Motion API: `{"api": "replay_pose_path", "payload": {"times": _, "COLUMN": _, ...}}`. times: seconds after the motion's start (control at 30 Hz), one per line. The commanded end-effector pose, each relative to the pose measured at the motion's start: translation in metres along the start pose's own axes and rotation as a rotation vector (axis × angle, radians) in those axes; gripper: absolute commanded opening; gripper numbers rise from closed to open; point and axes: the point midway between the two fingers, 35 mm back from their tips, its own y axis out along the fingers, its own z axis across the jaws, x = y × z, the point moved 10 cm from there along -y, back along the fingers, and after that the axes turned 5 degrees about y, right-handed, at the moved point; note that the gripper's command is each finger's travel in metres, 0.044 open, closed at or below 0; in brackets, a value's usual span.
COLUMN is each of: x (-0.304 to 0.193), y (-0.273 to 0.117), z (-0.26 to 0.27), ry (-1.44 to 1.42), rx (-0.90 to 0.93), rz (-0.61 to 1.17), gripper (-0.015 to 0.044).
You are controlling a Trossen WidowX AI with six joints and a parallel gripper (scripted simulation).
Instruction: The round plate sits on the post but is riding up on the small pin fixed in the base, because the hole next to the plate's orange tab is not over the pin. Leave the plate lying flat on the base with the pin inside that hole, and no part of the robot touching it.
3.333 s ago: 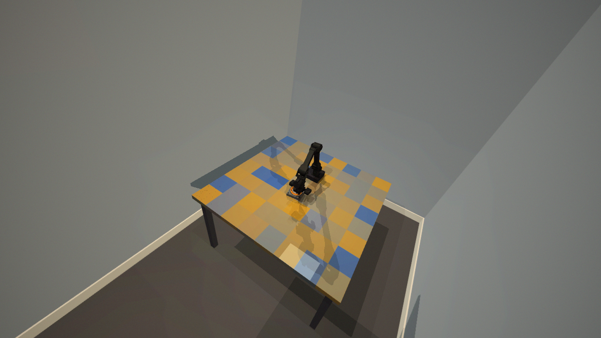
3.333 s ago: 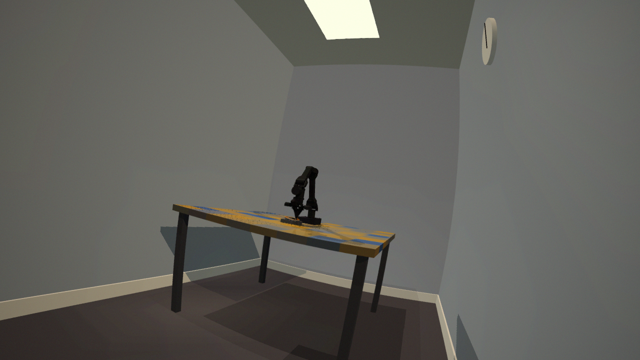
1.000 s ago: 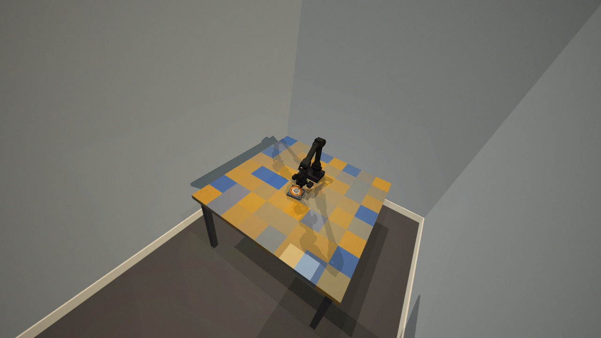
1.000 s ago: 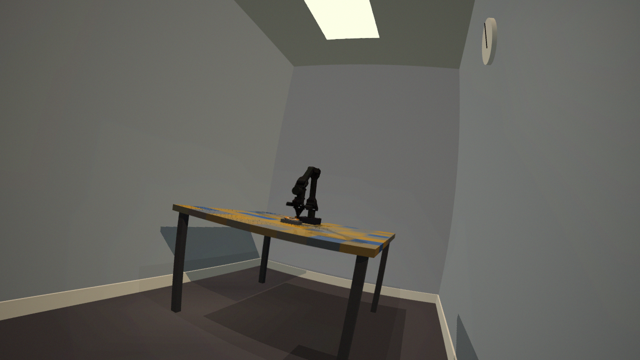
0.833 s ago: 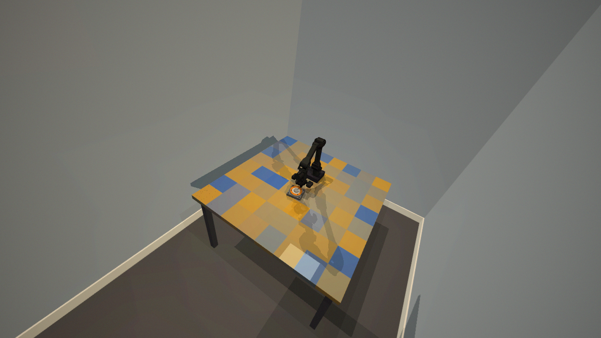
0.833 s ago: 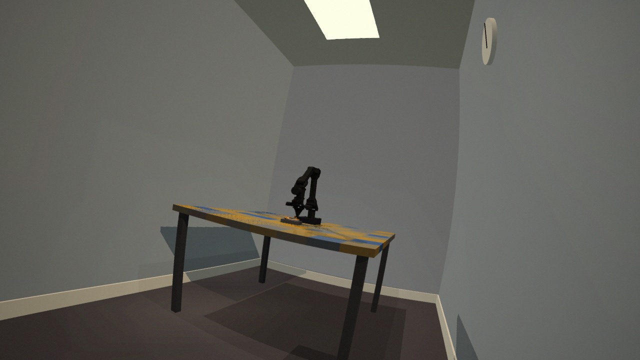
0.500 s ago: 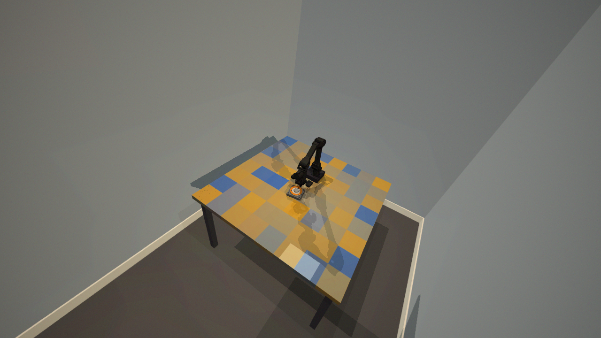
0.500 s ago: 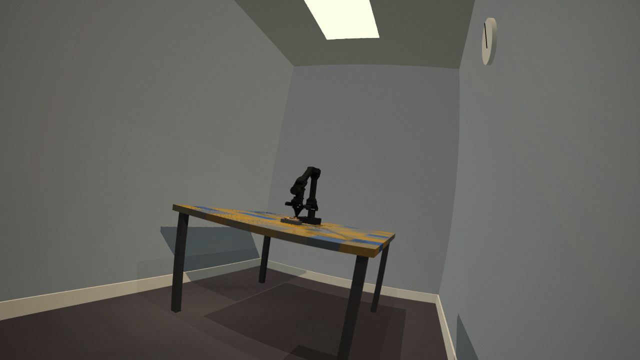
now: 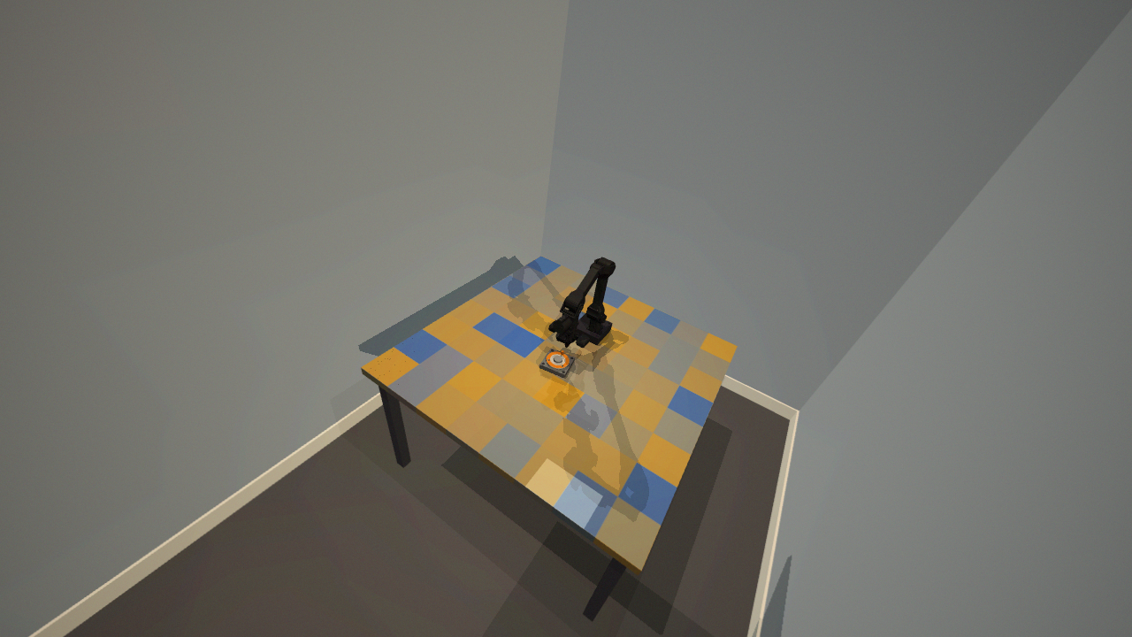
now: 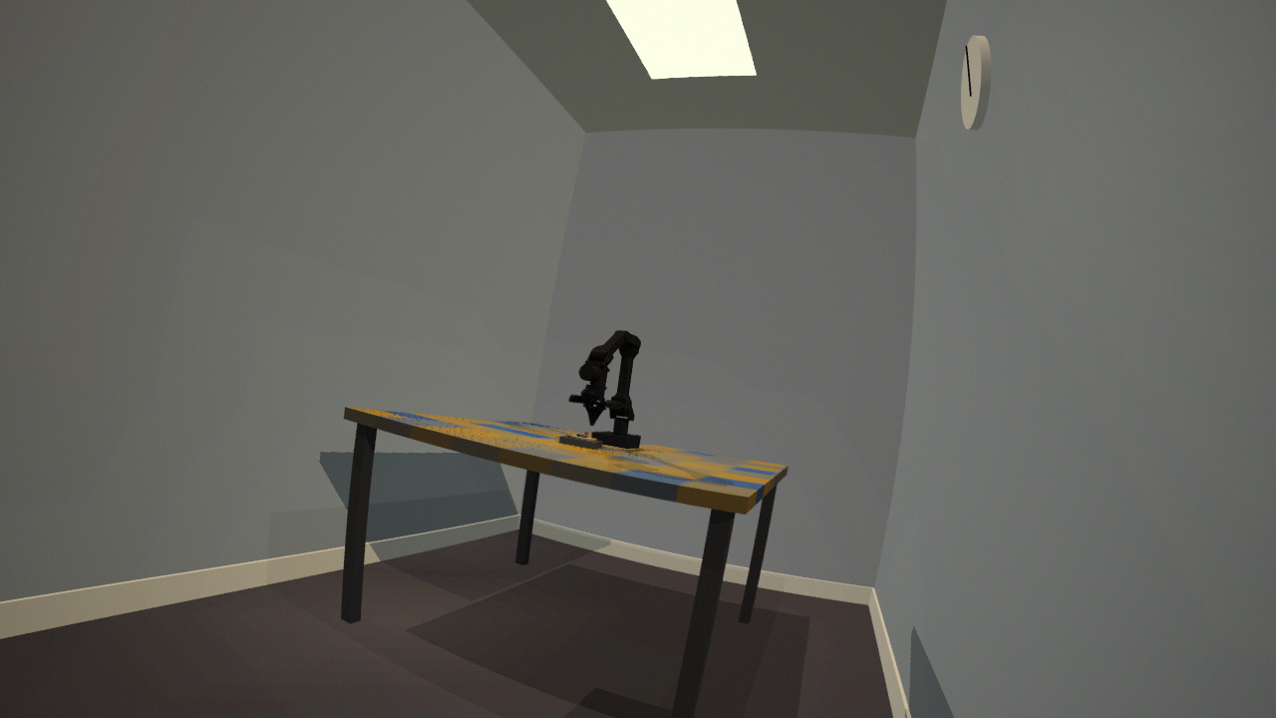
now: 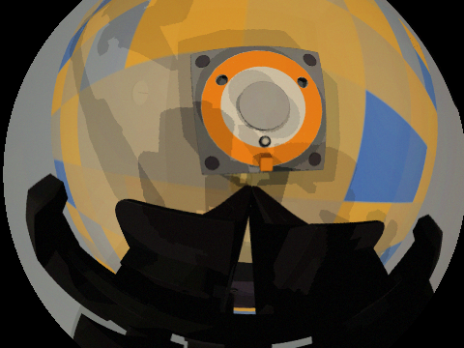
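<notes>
The black claw (image 11: 250, 200) is closed on nothing and lifted, so the round orange plate (image 11: 261, 108) lies free ahead of its tips on the square grey base (image 11: 259, 54), tab (image 11: 266, 161) nearest them.

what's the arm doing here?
The gripper is shut on nothing and hangs above the table, just off the tab side of the round orange plate. The plate sits on the grey base around the post, its orange tab pointing at the gripper, a small pin showing in the hole beside it.
</notes>
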Motion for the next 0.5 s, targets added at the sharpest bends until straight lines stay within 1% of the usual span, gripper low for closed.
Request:
{"api": "replay_pose_path", "payload": {"times": 0.0, "x": -0.0026, "y": -0.015, "z": 0.0002, "ry": 0.001, "rx": -0.002, "rz": -0.018, "gripper": 0.0}}
{"api": "replay_pose_path", "payload": {"times": 0.07, "x": -0.0011, "y": -0.0078, "z": 0.0001, "ry": -0.001, "rx": 0.0, "rz": -0.011, "gripper": 0.0}}
{"api": "replay_pose_path", "payload": {"times": 0.47, "x": -0.0011, "y": -0.0078, "z": 0.0001, "ry": -0.001, "rx": 0.0, "rz": -0.011, "gripper": 0.0}}
